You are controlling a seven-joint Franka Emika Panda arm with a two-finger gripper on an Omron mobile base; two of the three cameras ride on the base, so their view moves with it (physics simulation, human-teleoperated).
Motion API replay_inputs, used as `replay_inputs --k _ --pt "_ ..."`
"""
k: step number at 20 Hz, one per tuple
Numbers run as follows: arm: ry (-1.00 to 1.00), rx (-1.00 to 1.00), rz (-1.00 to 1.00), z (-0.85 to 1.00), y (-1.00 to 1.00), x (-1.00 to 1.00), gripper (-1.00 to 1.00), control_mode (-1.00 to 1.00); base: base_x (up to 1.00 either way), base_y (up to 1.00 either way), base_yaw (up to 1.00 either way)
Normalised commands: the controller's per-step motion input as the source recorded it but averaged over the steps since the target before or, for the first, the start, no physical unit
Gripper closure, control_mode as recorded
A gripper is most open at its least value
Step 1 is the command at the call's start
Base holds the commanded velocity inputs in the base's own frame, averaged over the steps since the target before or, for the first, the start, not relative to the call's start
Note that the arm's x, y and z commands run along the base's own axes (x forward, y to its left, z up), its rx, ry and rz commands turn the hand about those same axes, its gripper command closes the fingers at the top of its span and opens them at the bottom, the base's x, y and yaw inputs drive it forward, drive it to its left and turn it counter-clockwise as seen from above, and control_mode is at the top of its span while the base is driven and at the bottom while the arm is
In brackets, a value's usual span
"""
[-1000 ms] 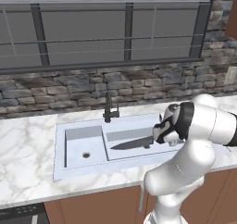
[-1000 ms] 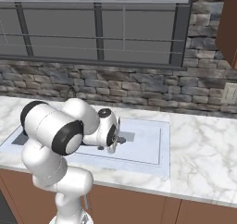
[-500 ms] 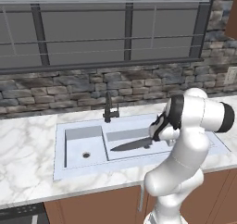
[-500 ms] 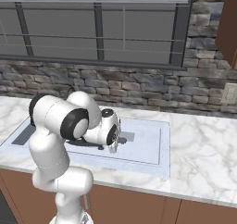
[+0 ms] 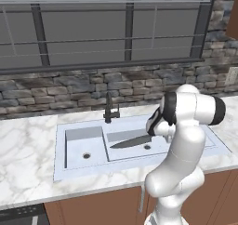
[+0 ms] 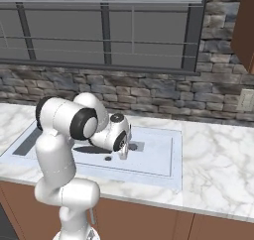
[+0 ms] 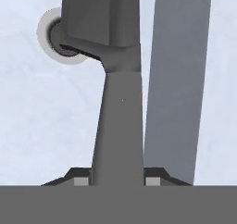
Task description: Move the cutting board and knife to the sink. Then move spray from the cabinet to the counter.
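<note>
The knife (image 5: 132,141) is coloured dark grey all over, blade and handle alike. The sink (image 5: 79,161) is painted a very pale bluish white, and its round drain (image 7: 59,35) is ringed in white with a dark grey middle. The faucet (image 5: 109,110) is black. The surface (image 5: 28,173) is patterned in white marble with thin grey veins, and the cupboards under it are brown. The wall behind is made of grey and brown stones. The hand (image 6: 124,153) looks black and white, though it is hard to be sure.
</note>
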Motion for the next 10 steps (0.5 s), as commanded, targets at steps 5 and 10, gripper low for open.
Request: replay_inputs --k 5,10 --pt "-0.02 0.0 0.0 -0.27 0.0 0.0 1.0 -1.0 0.0 0.0 0.0" --pt "-0.03 0.0 0.0 -0.49 0.0 0.01 1.0 -1.0 0.0 0.0 0.0"
